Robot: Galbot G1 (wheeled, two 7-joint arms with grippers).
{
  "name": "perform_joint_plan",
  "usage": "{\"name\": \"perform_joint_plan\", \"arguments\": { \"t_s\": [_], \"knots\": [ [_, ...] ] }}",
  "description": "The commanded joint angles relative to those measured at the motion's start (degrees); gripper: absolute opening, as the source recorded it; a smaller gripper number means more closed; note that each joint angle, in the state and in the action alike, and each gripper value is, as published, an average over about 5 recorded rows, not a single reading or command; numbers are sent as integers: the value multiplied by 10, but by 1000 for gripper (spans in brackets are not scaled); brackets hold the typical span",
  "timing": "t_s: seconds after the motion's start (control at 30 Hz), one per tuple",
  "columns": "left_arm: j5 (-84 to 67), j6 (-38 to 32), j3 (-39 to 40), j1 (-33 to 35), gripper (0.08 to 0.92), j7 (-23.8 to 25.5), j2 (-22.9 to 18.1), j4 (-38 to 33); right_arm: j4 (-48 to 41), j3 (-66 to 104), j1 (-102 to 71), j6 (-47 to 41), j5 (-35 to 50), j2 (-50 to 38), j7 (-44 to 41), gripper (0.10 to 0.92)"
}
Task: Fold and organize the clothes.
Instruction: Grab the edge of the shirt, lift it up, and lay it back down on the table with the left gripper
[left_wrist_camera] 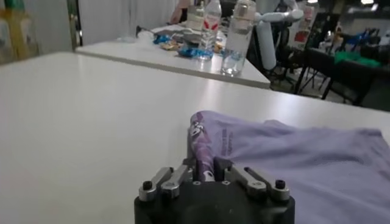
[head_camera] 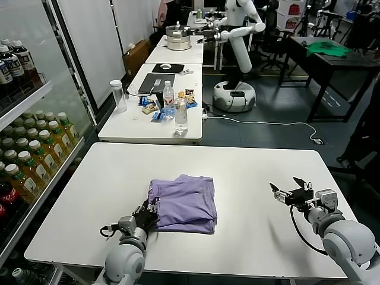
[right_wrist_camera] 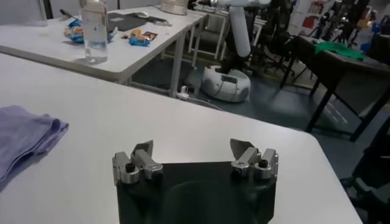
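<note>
The lavender T-shirt [head_camera: 183, 203] lies folded in a thick bundle at the middle front of the white table [head_camera: 249, 172]. My left gripper [head_camera: 146, 214] is at the bundle's front left corner, closing on a fold of the shirt's edge; in the left wrist view the printed purple-and-white fabric [left_wrist_camera: 206, 146] runs between its fingers [left_wrist_camera: 205, 172]. My right gripper [head_camera: 290, 191] is open and empty above the table's right side, well clear of the shirt; its wrist view shows spread fingertips [right_wrist_camera: 192, 149] and the shirt's edge [right_wrist_camera: 24, 137] far off.
A second white table [head_camera: 154, 127] behind holds water bottles [head_camera: 181, 116], a clear cup [head_camera: 119, 95] and snack packets. A drinks shelf [head_camera: 29, 154] stands along the left. Another robot [head_camera: 237, 53] and a dark table with green cloth [head_camera: 326, 48] are at the back.
</note>
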Motion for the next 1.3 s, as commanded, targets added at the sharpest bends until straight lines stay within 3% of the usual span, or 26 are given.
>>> {"name": "perform_joint_plan", "arguments": {
  "t_s": [0.03,0.2,0.47,0.63,0.8,0.9,1.07,1.3],
  "knots": [
    [-250,5,-108,5,204,22,24,-42,12,20,-18,0,0,0,0,823],
    [-351,20,-202,1,107,29,83,-69,16,27,-24,0,2,-1,0,823],
    [-477,60,-349,-19,107,30,190,-74,23,31,-27,0,4,3,-1,823],
    [-510,74,-367,-31,107,27,223,-109,30,34,-30,0,4,6,-1,823],
    [-447,71,-256,-39,107,23,181,-200,39,41,-42,0,4,10,-2,823],
    [-357,66,-148,-55,107,32,135,-210,43,50,-53,0,3,9,-2,823],
    [-178,67,35,-93,107,50,50,-143,50,65,-67,0,4,6,-3,823],
    [-112,87,167,-160,107,16,-55,-49,53,77,-71,0,8,-6,-4,823]
  ]
}}
